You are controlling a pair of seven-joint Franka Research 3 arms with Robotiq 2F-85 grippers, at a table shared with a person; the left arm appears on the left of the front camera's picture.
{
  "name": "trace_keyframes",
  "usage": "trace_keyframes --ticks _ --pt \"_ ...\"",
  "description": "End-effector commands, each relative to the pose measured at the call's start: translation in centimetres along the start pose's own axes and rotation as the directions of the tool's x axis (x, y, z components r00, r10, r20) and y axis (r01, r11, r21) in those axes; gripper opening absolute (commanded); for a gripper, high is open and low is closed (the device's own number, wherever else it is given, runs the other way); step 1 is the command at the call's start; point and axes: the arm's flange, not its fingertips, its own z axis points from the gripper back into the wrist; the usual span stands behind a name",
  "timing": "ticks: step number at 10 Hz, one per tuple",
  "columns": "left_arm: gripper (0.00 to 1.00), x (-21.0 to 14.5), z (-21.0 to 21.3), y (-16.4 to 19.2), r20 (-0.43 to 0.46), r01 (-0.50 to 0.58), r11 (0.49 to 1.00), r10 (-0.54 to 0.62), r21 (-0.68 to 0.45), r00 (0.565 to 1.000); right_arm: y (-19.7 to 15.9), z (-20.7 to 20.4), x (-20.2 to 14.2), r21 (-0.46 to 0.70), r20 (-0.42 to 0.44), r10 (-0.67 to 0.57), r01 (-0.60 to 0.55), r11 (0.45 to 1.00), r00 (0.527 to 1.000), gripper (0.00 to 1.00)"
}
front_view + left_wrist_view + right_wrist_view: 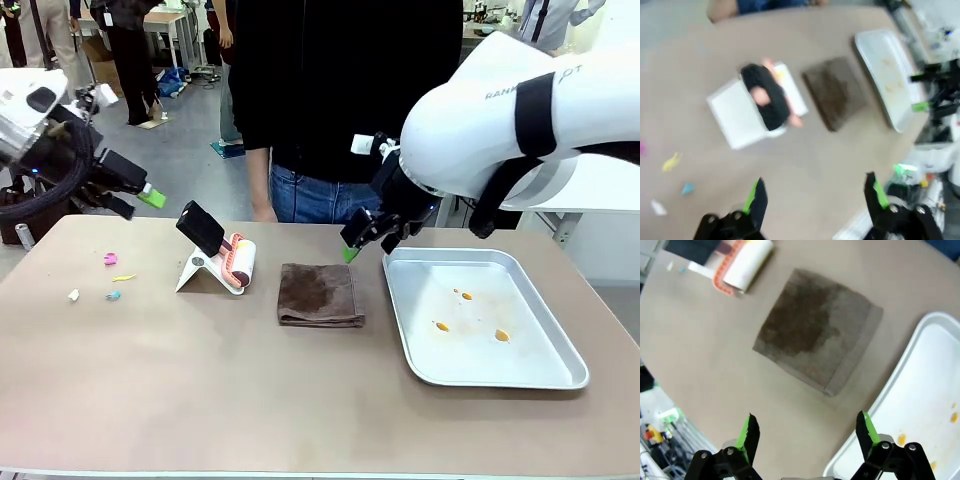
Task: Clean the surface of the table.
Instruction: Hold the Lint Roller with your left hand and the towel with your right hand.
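Observation:
The brownish table (200, 390) carries a folded dark brown cloth (320, 295) at its middle. A lint roller (238, 262) with a black handle leans in a white stand to the cloth's left. Small coloured scraps (112, 276) lie near the left end. My left gripper (140, 195) hovers open above the table's far left corner, well clear of the top, with nothing between its green pads. In its wrist view the left gripper (816, 197) looks down on the roller (767, 95) and cloth (835, 92). My right gripper (368, 245) hangs open between cloth and tray; the right gripper (808, 432) shows the cloth (815, 330) just ahead.
A silver tray (545, 375) with orange spots sits at the right end; its rim (880, 400) lies close to my right fingers. A person in a black top (330, 90) stands at the far edge. The near half of the table has free room.

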Motion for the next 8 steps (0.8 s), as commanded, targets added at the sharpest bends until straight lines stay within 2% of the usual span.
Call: trace_keyframes --ticks 1,3,4,6,8 --pt "1.0 4.6 1.0 1.4 -0.099 -0.201 0.975 0.191 -0.1 0.977 0.7 -1.1 1.9 -0.001 -0.054 -0.091 0.091 0.996 0.994 1.0" --pt "1.0 6.1 0.8 3.0 -0.089 -0.351 0.935 0.346 -0.046 0.934 0.4 -1.9 2.0 0.019 -0.075 -0.121 0.123 0.992 0.99 1.0" --pt "1.0 6.4 0.6 3.4 -0.094 -0.37 0.929 0.366 -0.019 0.926 0.2 -2.5 2.2 0.033 -0.1 -0.129 0.133 0.991 0.987 1.0" --pt "1.0 7.3 -0.8 5.0 -0.131 -0.407 0.914 0.404 0.002 0.905 0.2 -4.5 2.9 0.133 -0.188 -0.152 0.178 0.975 0.97 1.0" --pt "1.0 7.4 -1.8 6.4 -0.083 -0.431 0.902 0.431 0.019 0.899 0.3 -5.8 3.3 0.061 -0.176 -0.251 0.265 0.962 0.952 1.0"
